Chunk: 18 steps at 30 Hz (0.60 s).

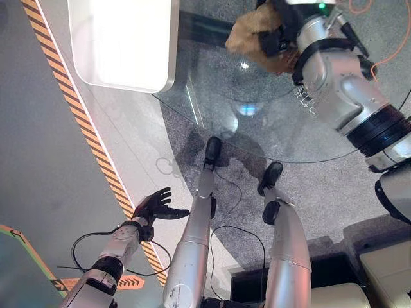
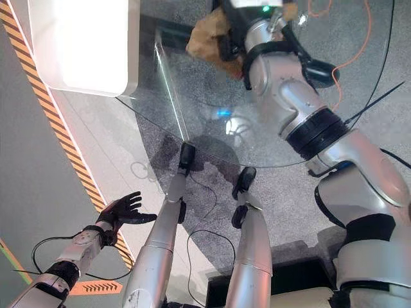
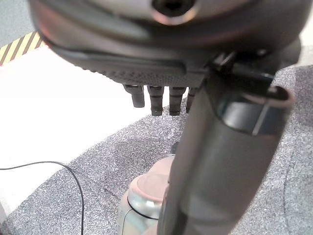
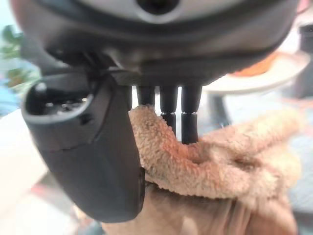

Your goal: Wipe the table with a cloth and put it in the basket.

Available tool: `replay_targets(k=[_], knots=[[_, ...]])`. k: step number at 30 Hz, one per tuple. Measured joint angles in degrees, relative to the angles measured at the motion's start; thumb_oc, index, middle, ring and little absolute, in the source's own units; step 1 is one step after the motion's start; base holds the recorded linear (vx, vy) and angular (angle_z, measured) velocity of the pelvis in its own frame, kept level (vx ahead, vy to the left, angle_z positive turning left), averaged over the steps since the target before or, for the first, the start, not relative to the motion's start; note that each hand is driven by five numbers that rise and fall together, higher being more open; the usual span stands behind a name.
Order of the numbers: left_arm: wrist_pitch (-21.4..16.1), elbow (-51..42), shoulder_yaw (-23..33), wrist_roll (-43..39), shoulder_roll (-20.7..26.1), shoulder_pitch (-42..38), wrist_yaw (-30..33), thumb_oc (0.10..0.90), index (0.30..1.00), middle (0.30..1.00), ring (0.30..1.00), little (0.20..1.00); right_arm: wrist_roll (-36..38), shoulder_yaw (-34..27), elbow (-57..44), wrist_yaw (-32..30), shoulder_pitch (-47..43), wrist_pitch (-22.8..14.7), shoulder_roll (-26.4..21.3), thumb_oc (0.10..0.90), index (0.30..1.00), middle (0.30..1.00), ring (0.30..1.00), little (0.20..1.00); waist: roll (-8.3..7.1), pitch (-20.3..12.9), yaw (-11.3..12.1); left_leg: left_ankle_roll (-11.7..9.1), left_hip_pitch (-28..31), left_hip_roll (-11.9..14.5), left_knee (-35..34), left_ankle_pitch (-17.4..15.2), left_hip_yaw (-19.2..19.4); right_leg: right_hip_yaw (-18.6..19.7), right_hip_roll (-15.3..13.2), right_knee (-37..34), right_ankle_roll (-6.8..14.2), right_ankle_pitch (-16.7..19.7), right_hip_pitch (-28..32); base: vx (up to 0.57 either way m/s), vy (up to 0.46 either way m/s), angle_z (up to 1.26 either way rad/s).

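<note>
A tan fluffy cloth [image 1: 249,37] lies on the far part of the round glass table [image 1: 302,157]. My right hand [image 1: 277,32] sits on top of it. In the right wrist view the fingers [image 4: 188,122] dig into the cloth [image 4: 220,166], and a fold is bunched between them and the thumb [image 4: 88,147]. My left hand [image 1: 154,205] hangs low beside the table, well short of its near edge. Its fingers [image 3: 156,100] are spread and relaxed and hold nothing.
A bright white slab with rounded corners [image 1: 122,42] lies at the far left, beside the glass. A yellow-and-black striped line [image 1: 83,122] runs across the floor on the left. An orange cable [image 2: 350,45] trails inside the table's edge.
</note>
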Motion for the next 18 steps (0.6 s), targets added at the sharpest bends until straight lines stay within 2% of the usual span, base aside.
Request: replay_targets(k=[8, 18], knots=[[0.1, 0.0, 1.3, 0.9, -0.9, -0.1, 0.8, 0.8, 0.9, 0.9, 0.9, 0.9, -0.7, 0.0, -5.8, 5.8, 3.0, -0.5, 2.7, 0.1, 0.3, 0.3, 0.3, 0.2, 0.0, 0.0, 0.0, -0.1, 0.0, 0.0, 0.0, 0.0, -0.2, -0.2, 0.0, 0.4, -0.1, -0.2, -0.1, 0.0, 0.0, 0.0], [0.2, 0.7, 2.3, 1.2, -0.9, -0.8, 1.0, 0.8, 0.9, 0.9, 0.9, 0.9, -0.5, 0.0, -12.5, 10.6, 6.4, -1.4, 3.4, 0.1, 0.3, 0.3, 0.3, 0.2, -0.11, -0.1, -0.8, -0.4, -1.3, 0.0, 1.5, -0.8, -0.4, -0.4, 0.1, 0.6, -0.2, -0.5, -0.6, -0.01, 0.005, 0.0]])
